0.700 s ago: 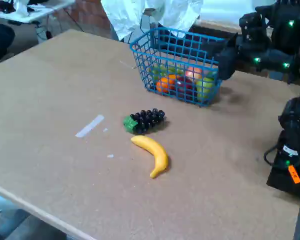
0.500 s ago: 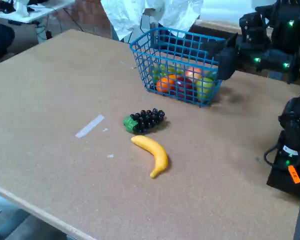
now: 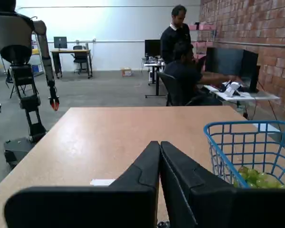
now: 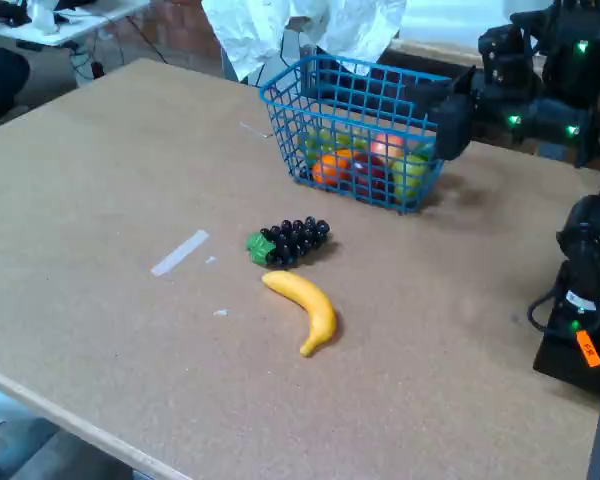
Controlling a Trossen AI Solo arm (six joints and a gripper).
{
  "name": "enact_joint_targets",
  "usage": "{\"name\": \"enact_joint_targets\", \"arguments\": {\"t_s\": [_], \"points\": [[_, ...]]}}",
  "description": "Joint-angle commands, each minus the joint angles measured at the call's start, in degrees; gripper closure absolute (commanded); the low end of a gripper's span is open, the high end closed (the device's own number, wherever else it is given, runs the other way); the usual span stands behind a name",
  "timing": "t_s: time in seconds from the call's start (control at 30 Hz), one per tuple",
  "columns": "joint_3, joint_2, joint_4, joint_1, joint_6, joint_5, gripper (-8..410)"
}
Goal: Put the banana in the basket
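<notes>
The banana (image 4: 304, 308) lies on the worktop (image 4: 100, 200), just in front of the grape bunch (image 4: 288, 241) and apart from the blue basket (image 4: 358, 128). In the wrist view the claw (image 3: 160, 147) has its two fingers pressed together and holds nothing; the basket is cut off at the right edge, and the banana is hidden.

You're working in a robotics lab set in an open office. The wrist view shows a brick wall (image 3: 247, 23), desks with monitors (image 3: 230, 61) where two people (image 3: 180, 66) sit and stand, a bare concrete floor (image 3: 99, 92), and a humanoid robot (image 3: 19, 61) on a stand beside your wooden table (image 3: 114, 137).
</notes>
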Motion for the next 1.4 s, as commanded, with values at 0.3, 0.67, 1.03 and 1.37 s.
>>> {"name": "enact_joint_targets", "arguments": {"t_s": [0.3, 0.67, 1.03, 1.37], "points": [[0.0, 0.0, 9.4, 0.0, 5.3, -0.2, 402], [13.4, 10.7, 11.8, 0.0, 1.1, -4.0, 402], [29.0, 32.8, 16.0, 0.1, 3.1, -16.5, 402], [32.4, 53.3, 3.5, 0.3, 6.0, -11.4, 402]]}}
